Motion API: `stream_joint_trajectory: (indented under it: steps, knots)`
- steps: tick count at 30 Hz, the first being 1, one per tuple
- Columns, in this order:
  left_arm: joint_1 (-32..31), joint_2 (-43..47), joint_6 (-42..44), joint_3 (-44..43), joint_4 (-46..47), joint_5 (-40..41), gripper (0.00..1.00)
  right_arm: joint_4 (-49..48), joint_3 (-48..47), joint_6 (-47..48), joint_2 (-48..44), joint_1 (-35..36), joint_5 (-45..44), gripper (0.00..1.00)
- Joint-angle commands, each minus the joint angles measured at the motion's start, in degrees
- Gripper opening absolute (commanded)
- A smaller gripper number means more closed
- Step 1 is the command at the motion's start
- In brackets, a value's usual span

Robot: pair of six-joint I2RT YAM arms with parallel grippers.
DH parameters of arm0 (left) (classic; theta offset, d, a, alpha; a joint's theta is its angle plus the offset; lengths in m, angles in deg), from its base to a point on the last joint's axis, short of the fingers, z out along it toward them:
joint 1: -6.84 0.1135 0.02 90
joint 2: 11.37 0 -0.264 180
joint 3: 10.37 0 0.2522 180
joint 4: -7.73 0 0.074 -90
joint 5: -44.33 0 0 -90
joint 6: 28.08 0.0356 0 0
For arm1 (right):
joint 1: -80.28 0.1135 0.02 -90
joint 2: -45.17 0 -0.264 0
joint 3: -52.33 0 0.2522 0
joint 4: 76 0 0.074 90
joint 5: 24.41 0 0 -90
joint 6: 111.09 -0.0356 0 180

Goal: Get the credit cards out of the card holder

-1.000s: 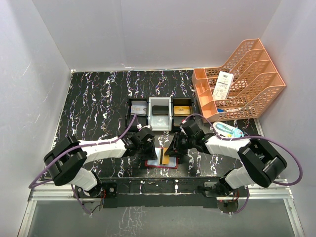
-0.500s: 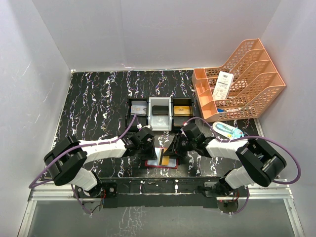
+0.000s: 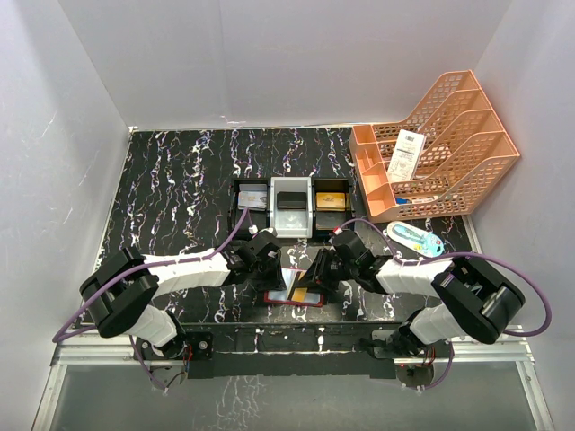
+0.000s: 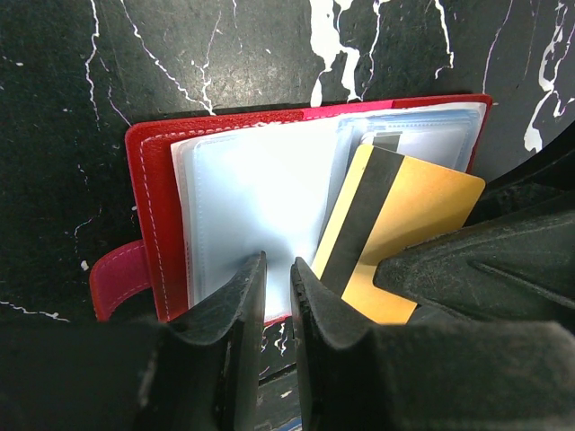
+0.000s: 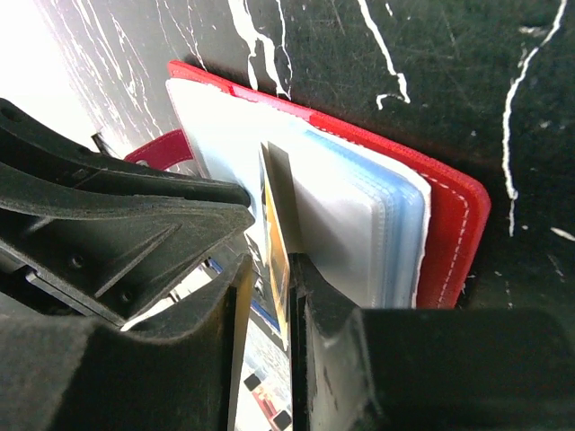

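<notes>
Extraction step, just before the grip I'd say. The card holder [image 3: 296, 303] lies open and flat on the desk [image 3: 180, 180] at the lower centre of the top view, between the 2 arms, with its clear sleeves [image 4: 260, 197] facing up.

The right gripper [image 5: 269, 269] has its jaws partly open around the orange-gold card [image 4: 409, 224]. In the right wrist view the card shows edge-on, loose between the 2 fingers. In the left wrist view it sits tilted with the black stripe showing, its top corner at the sleeve pocket on the right half of the holder and the rest poking toward the lower right of the frame. Looks mostly out, but I can't tell if that corner is inside the pocket or not.

The left gripper [image 4: 277, 278] is nearly closed, just a slim gap between the jaws and nothing in them that I can see. The tips sit over the lower edge of the left sleeve page. My read is it's pinning the holder down, though contact is hard to confirm.

Next move, my guess: the right arm grips the card and slides it along its own plane, away from the pocket mouth, while the left stops the holder dragging along. The sleeves could lift with it.

After that, probably over to the black-and-white tray [image 3: 292, 184] just above the holder in the top view. Its left and right compartments each look to hold one of the credit cards [image 3: 331, 201] already
</notes>
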Motion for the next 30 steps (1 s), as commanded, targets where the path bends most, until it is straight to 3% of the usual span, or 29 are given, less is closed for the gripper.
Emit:
stream_joint_trajectory:
  steps: [1,16,24,30]
  knots:
    - [0.02,-1.25,0.18,1.35,-2.48,0.8,0.17,-6.47,0.8,-2.33,-0.24,1.02,-2.65,0.19]
    - [0.01,-0.49,-0.01,1.26,-2.08,0.34,0.17,-1.21,0.08,-1.0,-1.7,1.86,-5.91,0.06]
    - [0.03,1.12,0.37,0.76,-0.31,-1.38,0.22,1.86,-0.92,-0.2,-2.39,1.87,-5.54,0.22]
    - [0.03,2.84,0.36,0.52,1.26,-2.69,0.25,4.17,-0.42,-0.37,-4.06,1.86,-5.12,0.21]
